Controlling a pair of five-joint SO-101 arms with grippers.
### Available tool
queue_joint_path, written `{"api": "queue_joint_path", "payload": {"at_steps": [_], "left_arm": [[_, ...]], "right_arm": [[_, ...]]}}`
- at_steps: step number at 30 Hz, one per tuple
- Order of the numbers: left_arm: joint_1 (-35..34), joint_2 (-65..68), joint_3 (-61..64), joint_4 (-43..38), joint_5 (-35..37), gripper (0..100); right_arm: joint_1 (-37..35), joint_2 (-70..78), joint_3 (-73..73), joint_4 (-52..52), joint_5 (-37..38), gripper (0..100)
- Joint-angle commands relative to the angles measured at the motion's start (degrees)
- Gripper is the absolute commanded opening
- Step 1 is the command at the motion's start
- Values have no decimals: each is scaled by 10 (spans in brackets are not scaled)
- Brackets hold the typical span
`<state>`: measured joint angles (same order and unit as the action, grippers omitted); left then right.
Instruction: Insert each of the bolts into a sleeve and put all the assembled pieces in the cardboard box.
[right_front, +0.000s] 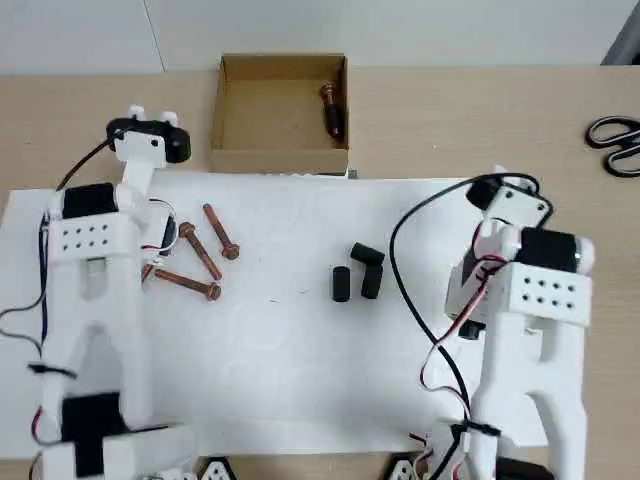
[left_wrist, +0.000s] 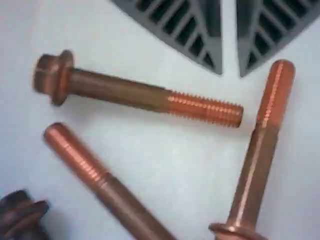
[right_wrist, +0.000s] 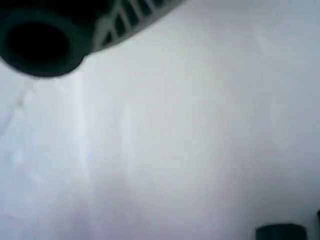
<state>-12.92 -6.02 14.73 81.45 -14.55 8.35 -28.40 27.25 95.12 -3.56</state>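
Note:
Four copper bolts (right_front: 220, 230) (right_front: 198, 248) (right_front: 185, 282) lie on the white sheet at the left. Up close they show as a bolt (left_wrist: 140, 95), a second bolt, a third bolt (left_wrist: 255, 165) and a fourth bolt (left_wrist: 100, 180). My left gripper (left_wrist: 230, 74) hovers just over them, shut to a thin slit with nothing in it. Three black sleeves (right_front: 367, 254) (right_front: 341, 284) (right_front: 372, 282) lie mid-sheet. My right gripper (right_wrist: 85, 40) is low over the sheet at the right, shut on a black sleeve (right_wrist: 40, 45). The cardboard box (right_front: 230, 110) at the back holds one assembled piece (right_front: 333, 108).
Scissors (right_front: 615, 145) lie at the far right edge of the table. The white sheet (right_front: 300, 360) is bare in front of the sleeves. The dark head of the fourth bolt sits near the other bolts under the left arm.

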Motion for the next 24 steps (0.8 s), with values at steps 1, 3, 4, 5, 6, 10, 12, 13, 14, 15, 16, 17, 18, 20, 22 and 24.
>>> {"api": "queue_joint_path", "payload": {"at_steps": [1,3,4,5,6,10,12,13,14,15,16,17,18,20,22,24], "left_arm": [[-9,44,-28,6,-38,8],[-11,67,-28,6,-66,8],[-12,76,-30,5,-75,8],[-14,84,-35,6,-82,8],[-18,91,-40,6,-89,12],[-31,111,-75,6,-112,83],[-31,120,-94,4,-120,94],[-31,127,-103,6,-126,94],[-30,134,-110,6,-129,94],[-29,141,-116,6,-133,95],[-29,149,-121,6,-134,95],[-30,158,-126,6,-134,96],[-31,170,-132,6,-134,96],[-31,193,-148,6,-134,97],[-31,216,-167,6,-134,97],[-30,240,-186,6,-134,97]], "right_arm": [[22,-36,23,-27,-3,7],[26,-49,44,-37,-3,6],[28,-55,54,-40,-3,6],[28,-61,62,-44,-3,6],[28,-66,71,-50,-3,6],[28,-95,99,-72,-4,5],[26,-107,108,-77,-4,5],[26,-112,112,-79,-4,5],[26,-116,113,-79,-4,5],[26,-120,113,-79,-4,5],[25,-123,113,-79,-4,5],[25,-125,113,-79,-3,5],[25,-126,113,-79,-3,5],[25,-127,113,-79,-3,5],[25,-127,113,-79,-3,5],[24,-127,113,-79,-3,5]]}}
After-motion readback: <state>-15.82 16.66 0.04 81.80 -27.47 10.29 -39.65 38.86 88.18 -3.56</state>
